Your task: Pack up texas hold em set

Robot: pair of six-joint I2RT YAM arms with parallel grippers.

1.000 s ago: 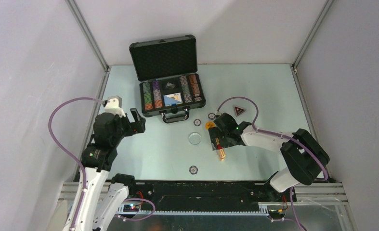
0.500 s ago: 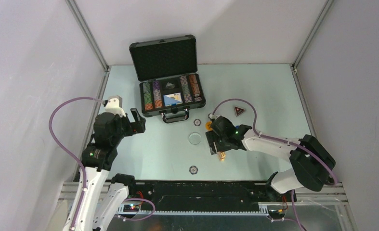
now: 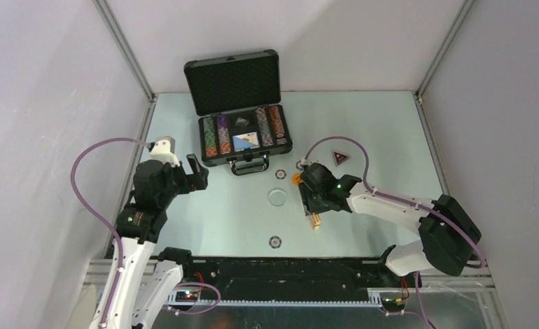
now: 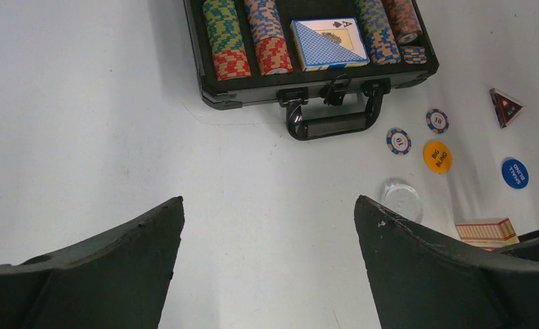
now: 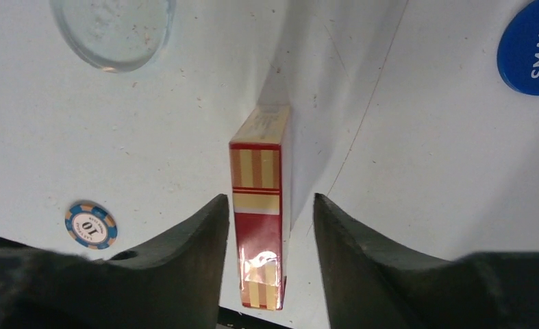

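Card deck (image 5: 258, 205), flanked by right pincer (image 5: 270, 203), slight gap on one side

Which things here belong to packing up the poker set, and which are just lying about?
Belong: briefcase, racked chips, blue deck, red card deck, loose chips, orange button, blue button, clear disc, triangular marker.
Lying about: nothing loose; only the table and purple cables.

Right gripper (image 3: 313, 211) over card deck (image 3: 315, 221)
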